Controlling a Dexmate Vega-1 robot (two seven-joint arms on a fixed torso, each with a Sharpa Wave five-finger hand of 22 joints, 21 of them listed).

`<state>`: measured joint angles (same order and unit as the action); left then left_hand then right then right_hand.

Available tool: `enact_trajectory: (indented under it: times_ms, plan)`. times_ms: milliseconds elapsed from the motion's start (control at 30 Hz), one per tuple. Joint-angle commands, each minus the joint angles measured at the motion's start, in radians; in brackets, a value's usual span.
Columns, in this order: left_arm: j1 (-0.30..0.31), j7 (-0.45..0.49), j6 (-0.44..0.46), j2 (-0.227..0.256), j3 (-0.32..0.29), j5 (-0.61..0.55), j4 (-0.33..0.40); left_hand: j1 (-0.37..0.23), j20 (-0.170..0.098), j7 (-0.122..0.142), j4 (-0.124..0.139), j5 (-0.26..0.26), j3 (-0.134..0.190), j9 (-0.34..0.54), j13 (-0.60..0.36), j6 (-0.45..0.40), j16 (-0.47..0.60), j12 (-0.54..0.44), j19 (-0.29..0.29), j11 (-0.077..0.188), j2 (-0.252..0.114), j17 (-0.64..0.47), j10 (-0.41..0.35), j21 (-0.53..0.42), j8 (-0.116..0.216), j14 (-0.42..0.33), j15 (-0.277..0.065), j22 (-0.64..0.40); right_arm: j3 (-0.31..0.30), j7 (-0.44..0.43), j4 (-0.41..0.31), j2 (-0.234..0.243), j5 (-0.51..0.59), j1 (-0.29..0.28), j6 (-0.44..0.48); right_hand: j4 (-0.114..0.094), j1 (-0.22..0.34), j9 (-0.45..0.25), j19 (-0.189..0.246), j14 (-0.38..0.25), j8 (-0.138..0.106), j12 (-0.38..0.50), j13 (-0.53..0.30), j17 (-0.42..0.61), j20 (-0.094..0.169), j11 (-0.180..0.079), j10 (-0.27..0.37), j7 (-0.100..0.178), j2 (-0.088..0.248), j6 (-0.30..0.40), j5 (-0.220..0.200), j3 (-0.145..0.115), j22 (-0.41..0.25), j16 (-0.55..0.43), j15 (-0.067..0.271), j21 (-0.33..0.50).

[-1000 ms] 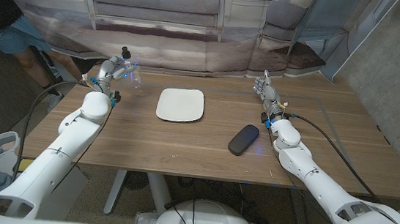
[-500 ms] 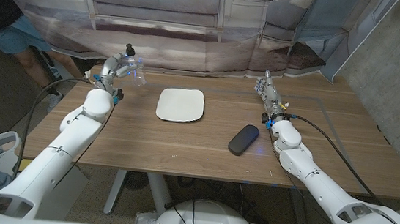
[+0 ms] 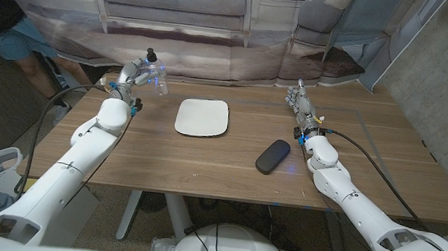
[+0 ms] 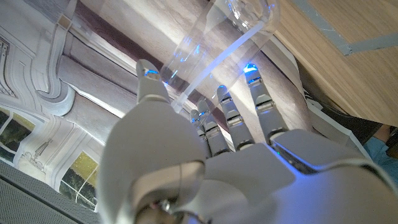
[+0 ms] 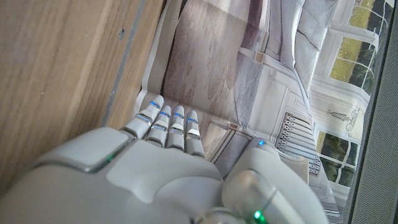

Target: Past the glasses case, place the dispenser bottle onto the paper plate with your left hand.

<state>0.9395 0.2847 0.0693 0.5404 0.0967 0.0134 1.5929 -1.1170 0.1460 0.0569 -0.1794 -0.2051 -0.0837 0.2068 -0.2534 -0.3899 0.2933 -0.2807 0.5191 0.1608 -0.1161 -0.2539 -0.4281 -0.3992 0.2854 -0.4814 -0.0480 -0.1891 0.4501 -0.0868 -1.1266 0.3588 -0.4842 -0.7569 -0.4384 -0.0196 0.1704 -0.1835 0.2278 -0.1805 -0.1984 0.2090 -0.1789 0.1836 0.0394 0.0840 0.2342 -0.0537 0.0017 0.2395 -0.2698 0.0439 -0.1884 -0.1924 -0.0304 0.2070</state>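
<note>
A: Checking left hand (image 3: pixel 133 76) — gripping the dispenser bottle (image 3: pixel 156 76), raised at the far left corner of the table (image 3: pixel 204 165).
B: Confirming from the wrist view: fingers (image 4: pixel 231 115) and thumb wrapping around the clear bottle body (image 4: pixel 211 43). Bottle tilting, black pump top pointing up and away.
A: Noting bottle position: hanging in the air, left of the paper plate (image 3: pixel 202 117), apart from it, touching neither plate nor table.
B: Logging the plate as lying near the table's middle, toward the far edge.
A: Recording the glasses case (image 3: pixel 272 156): dark, lying on the wood nearer the robot, right of the plate and well apart from the bottle.
B: Moving to right hand (image 3: pixel 301 106). Holding nothing, fingers (image 5: pixel 171 127) extending straight and side by side, held level, pointing toward the far edge, near the far right part of the table.
A: Adding a person's arm and blue shorts (image 3: pixel 18 36) showing beyond the table's left end.
</note>
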Motion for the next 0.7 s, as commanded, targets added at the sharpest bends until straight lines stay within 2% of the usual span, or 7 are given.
enact_trajectory:
  times_ms: [33, 700]
  plan:
    - [-0.008, -0.004, -0.01, -0.002, 0.017, -0.009, 0.014, -0.072, -0.003, -0.005, 0.094, 0.006, 0.103, 0.004, -0.005, -0.014, -0.004, 0.001, -0.004, -0.003, -0.066, -0.001, -0.008, 0.002, 0.002, -0.007, -0.052, -0.001, -0.002, -0.007, -0.006, -0.001, 0.005, -0.009, -0.008, 0.001, -0.001, -0.004, 0.009, -0.009, -0.001, 0.006, -0.005, 0.004, 0.002, 0.0, 0.006, -0.002, 0.008, 0.009, -0.004, 0.011, -0.002, -0.001, -0.003, 0.004]
    - [-0.009, -0.028, -0.02, 0.011, 0.038, -0.014, 0.023, -0.072, -0.001, -0.009, 0.098, 0.011, 0.118, 0.004, -0.008, -0.018, -0.007, 0.003, 0.0, -0.003, -0.062, -0.002, -0.011, 0.002, -0.002, -0.013, -0.049, -0.001, -0.001, -0.017, -0.016, 0.001, 0.013, -0.007, 0.001, 0.002, 0.001, -0.005, 0.011, -0.01, -0.001, 0.006, -0.005, 0.004, 0.003, 0.0, 0.008, -0.002, 0.008, 0.01, -0.005, 0.013, -0.002, -0.001, 0.0, 0.004]
